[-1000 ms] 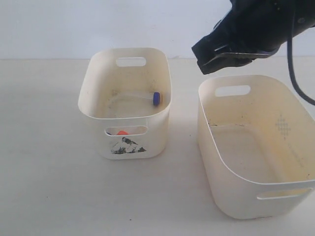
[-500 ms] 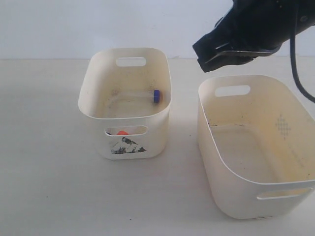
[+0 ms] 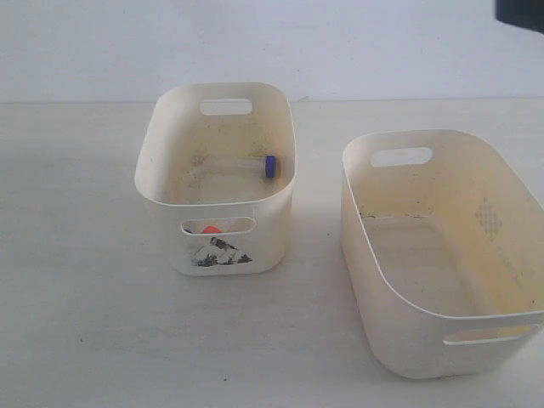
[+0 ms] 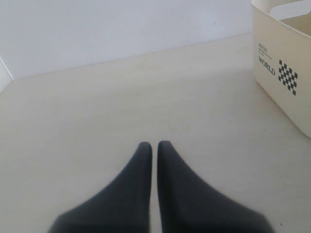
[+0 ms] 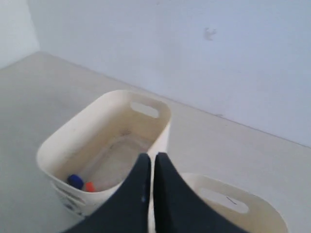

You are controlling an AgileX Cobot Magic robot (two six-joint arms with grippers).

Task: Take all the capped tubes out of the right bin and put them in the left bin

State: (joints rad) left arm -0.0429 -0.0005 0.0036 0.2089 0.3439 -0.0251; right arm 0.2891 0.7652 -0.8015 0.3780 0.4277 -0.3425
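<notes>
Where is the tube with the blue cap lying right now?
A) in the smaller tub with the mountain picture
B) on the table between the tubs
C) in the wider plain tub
A: the blue-capped tube lies inside the left bin, the tub bearing the mountain picture.
</notes>
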